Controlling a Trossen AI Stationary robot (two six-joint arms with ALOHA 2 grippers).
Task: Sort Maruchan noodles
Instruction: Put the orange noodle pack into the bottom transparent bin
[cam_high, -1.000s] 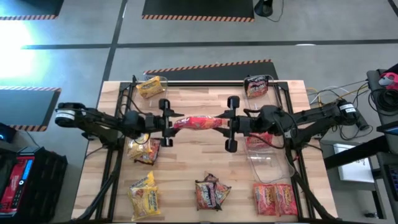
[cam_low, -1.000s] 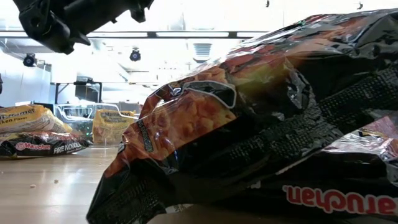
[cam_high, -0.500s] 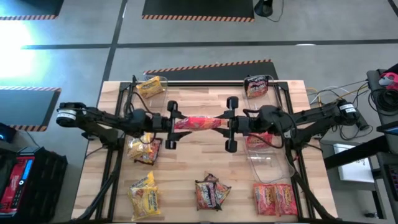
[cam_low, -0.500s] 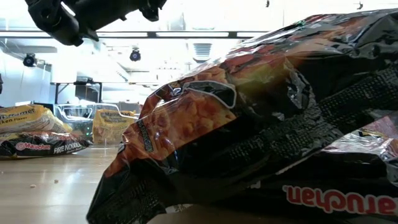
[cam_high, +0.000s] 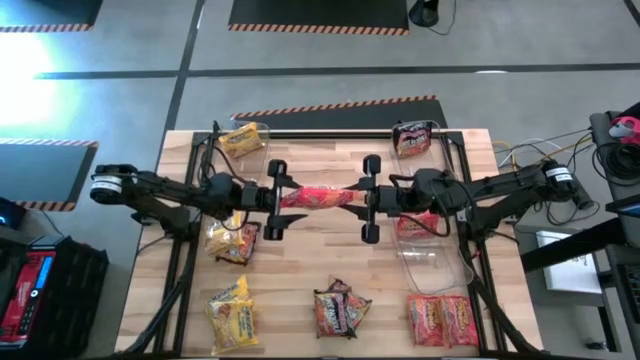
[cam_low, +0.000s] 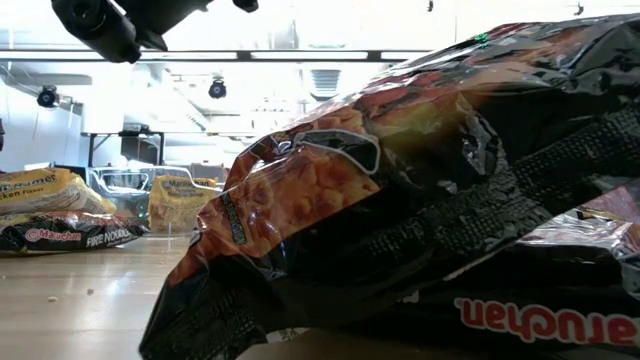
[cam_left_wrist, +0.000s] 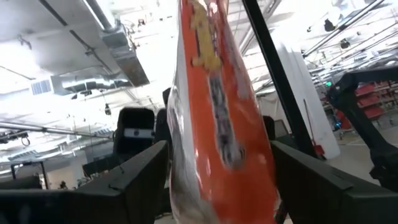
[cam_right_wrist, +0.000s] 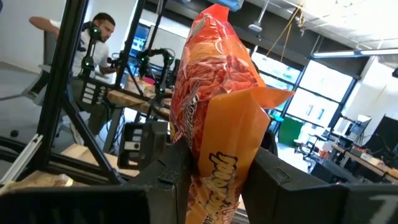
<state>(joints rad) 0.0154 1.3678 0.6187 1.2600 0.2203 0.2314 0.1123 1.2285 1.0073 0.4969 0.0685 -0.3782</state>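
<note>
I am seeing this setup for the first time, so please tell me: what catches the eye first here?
The red-orange packet stretched in the air between the two arms above the table's middle: the right gripper pinches one end, while the left gripper stands open around the other. In the low view, a dark packet lying right before the camera fills most of the picture.

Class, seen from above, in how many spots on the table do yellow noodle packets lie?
3: yellow packets at the high view's upper left, a yellow pile partly under the left arm, another yellow pile at lower left. More may be stacked or hidden.
</note>
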